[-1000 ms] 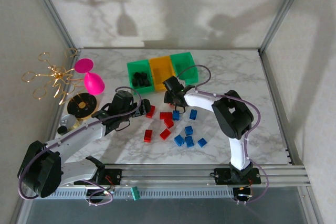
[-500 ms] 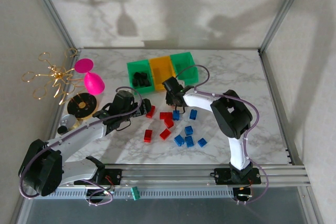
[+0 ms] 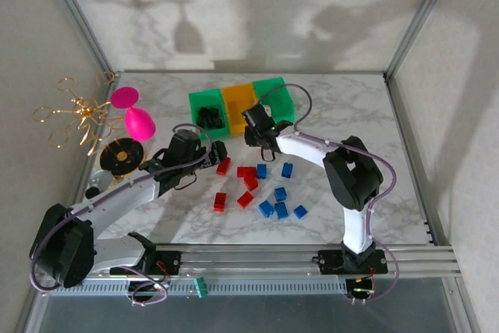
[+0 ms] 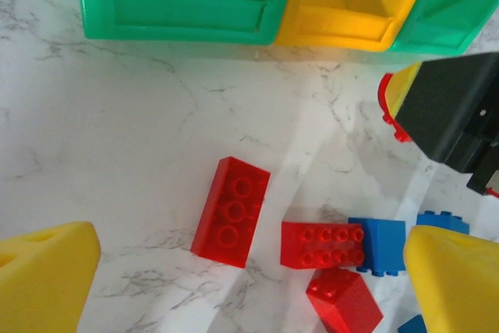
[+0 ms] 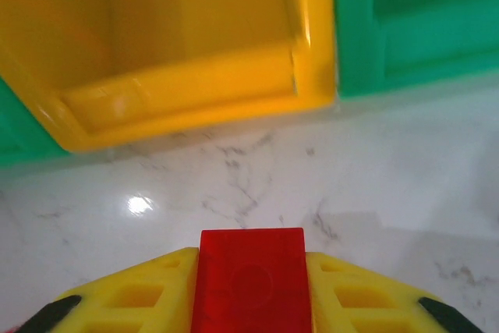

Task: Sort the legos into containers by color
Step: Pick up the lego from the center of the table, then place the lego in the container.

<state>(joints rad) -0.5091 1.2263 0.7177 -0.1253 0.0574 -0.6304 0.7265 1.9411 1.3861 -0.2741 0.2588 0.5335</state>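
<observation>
Red first: now clenches right gripper (image 3: 251, 132) on a red brick (image 5: 251, 274), freshly lifted off the pile (image 3: 248, 173), nears the far orange bin (image 5: 195, 91); holds left gripper (image 3: 217, 151) wide apart, empty.

Three bins are joined in a row at the far side of the worktop (image 3: 366, 138): left green bin (image 3: 195, 103), orange-yellow bin (image 3: 238, 103), right green bin (image 3: 277, 95). Black bricks (image 3: 208, 119) are piled in the left green bin. Red bricks (image 3: 245, 171) and blue bricks (image 3: 281, 210) are scattered nearby — one red brick (image 5: 251, 267) is clamped in the right gripper (image 5: 251, 302), just before the orange-yellow bin.
</observation>
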